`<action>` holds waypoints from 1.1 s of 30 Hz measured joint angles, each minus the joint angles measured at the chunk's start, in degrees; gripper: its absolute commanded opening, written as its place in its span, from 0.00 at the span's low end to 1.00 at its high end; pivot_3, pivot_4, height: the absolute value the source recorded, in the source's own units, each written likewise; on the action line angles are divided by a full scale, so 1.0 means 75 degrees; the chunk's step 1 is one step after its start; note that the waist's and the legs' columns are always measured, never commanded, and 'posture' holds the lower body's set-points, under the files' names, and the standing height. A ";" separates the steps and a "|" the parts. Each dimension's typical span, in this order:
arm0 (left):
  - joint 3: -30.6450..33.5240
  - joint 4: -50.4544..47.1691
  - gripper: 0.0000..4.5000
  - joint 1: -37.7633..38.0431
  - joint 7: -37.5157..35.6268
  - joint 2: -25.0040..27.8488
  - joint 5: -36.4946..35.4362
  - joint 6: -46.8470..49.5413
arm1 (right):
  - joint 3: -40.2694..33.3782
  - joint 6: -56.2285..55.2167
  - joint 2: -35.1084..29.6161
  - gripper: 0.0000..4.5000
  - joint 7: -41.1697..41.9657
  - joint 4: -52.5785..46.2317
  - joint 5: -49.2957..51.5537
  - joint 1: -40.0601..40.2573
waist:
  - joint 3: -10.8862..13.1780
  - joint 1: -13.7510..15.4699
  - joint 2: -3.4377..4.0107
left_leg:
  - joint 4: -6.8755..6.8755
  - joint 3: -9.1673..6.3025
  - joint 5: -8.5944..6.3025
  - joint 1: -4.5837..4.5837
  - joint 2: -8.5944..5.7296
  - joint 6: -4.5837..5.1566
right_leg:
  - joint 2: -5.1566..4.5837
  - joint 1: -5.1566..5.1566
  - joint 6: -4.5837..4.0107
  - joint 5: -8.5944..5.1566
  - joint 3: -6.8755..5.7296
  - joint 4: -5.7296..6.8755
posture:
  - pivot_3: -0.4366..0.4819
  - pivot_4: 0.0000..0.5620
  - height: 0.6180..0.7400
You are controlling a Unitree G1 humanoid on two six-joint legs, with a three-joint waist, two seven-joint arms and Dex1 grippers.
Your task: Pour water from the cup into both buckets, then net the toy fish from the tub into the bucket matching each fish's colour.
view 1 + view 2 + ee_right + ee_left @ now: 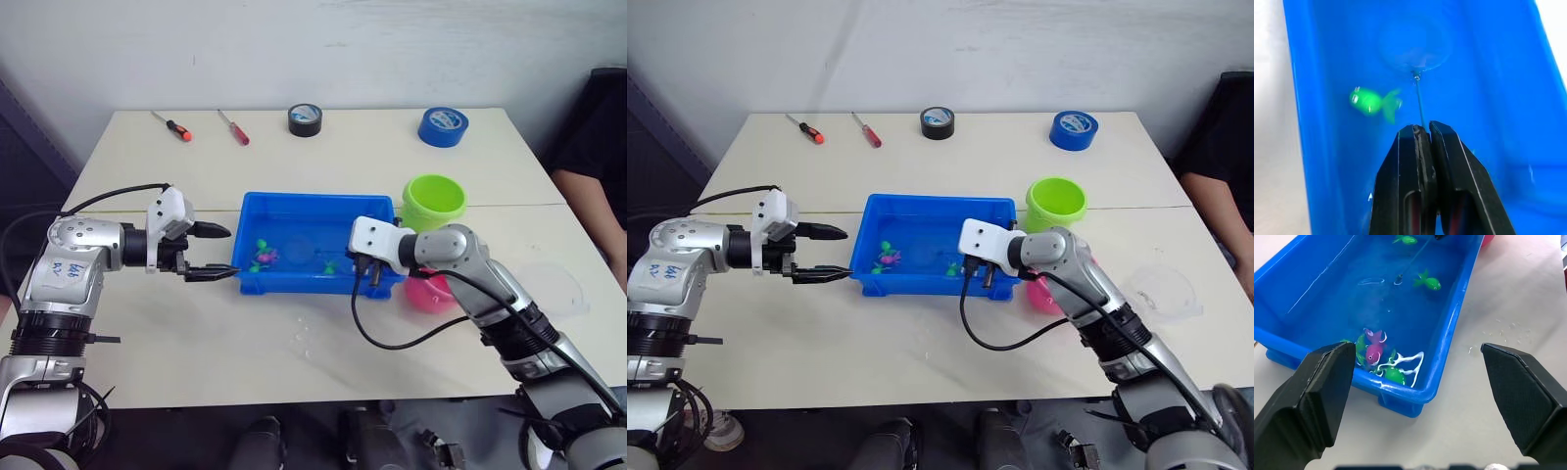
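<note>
Netting stage, fish still in the tub [294,211] at frame centre. Right gripper [1422,132] pinching the net [1413,49] handle, hoop under water beside a green fish [1371,102]. Left gripper [211,253] spread, empty, near the tub's left wall. Several fish [1374,351] left to sort.

Pink bucket [429,292] partly behind rt arm

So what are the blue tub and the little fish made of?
The tub looks like glossy moulded plastic: smooth, bright blue walls with a shiny rounded rim. The toy fish also look like plastic, shiny with solid pink or green colour. They are too small to tell whether hard or rubbery.
</note>
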 measured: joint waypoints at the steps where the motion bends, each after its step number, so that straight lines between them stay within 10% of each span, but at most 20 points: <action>1: 0.0000 0.0005 0.99 0.0000 -0.0007 0.0000 0.0000 -0.0005 | 0.0038 -0.0042 0.0112 0.00 0.0002 0.0058 -0.0005 0.0000 | 0.0000 0.0005 0.0000 | 0.0000 0.0000 0.0000 -0.0001 -0.0001 0.0000 | -0.0001 0.0000 0.0000 0.0000 0.0000 0.0001 | 0.48 0.27 0.97; 33: 0.0005 0.0341 0.99 0.0058 -0.0175 0.0160 0.0074 -0.0397 | -0.0682 0.1854 0.0861 0.00 -0.0030 -0.0488 0.1453 0.0278 | 0.0000 0.0012 0.0000 | -0.0001 -0.0003 -0.0001 -0.0004 -0.0001 0.0001 | -0.0002 0.0000 0.0000 0.0000 -0.0001 0.0002 | 0.48 0.27 0.97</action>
